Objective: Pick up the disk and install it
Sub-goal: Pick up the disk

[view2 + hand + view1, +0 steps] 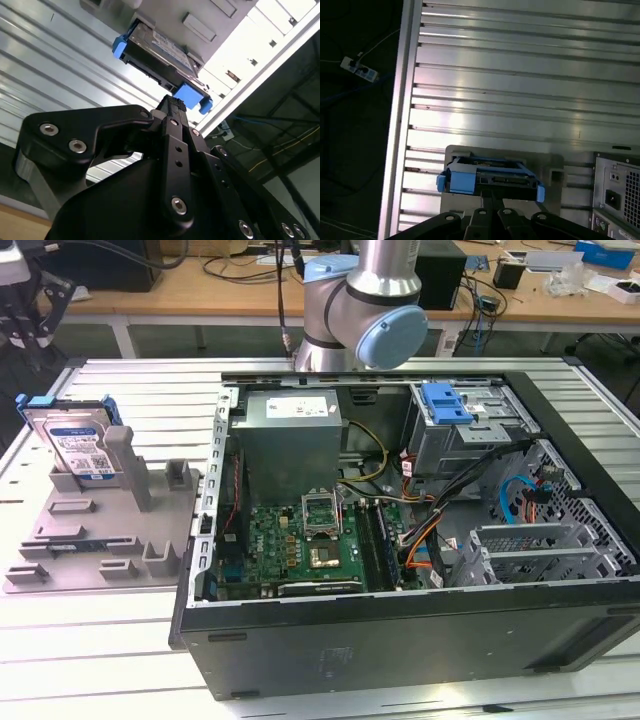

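At the exterior view's left, the disk stands on edge in a slot at the back of a grey holder on the ribbed metal table. Its blue carrier frame wraps its rim and its white-and-blue label faces forward. In both wrist views the gripper points at the disk, its black fingers drawn together with nothing between them. The tips line up with the disk's connector edge, but are clear above it, not touching the disk. The arm rises behind the table at the middle of the exterior view. In front of it lies the open computer case, with a grey power supply above the green motherboard. Toward the exterior view's right, a blue tab sits on top of the metal drive cage in the case's far corner
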`<state>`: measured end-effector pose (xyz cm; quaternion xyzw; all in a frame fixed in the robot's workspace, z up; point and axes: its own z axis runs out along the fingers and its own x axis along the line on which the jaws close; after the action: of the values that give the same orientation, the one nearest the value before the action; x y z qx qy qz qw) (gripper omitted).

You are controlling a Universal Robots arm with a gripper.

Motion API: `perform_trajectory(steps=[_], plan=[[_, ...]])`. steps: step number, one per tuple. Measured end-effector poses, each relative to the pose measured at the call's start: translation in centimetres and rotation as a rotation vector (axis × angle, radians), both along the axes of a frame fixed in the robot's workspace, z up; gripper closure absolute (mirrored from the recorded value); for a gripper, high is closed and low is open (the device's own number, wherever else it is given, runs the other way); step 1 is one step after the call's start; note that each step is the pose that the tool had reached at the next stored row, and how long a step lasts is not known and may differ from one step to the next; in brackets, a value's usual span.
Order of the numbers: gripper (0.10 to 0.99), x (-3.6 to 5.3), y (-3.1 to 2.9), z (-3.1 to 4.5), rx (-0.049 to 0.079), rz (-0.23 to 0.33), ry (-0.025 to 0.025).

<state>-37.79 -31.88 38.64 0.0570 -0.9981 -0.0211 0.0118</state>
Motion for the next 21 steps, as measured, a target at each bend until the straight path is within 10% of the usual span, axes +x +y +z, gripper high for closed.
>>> perform_trajectory(steps=[21], plan=[[0.98, 0.0, 0.0, -0.22, -0.001, 0.529, 0.0035]])
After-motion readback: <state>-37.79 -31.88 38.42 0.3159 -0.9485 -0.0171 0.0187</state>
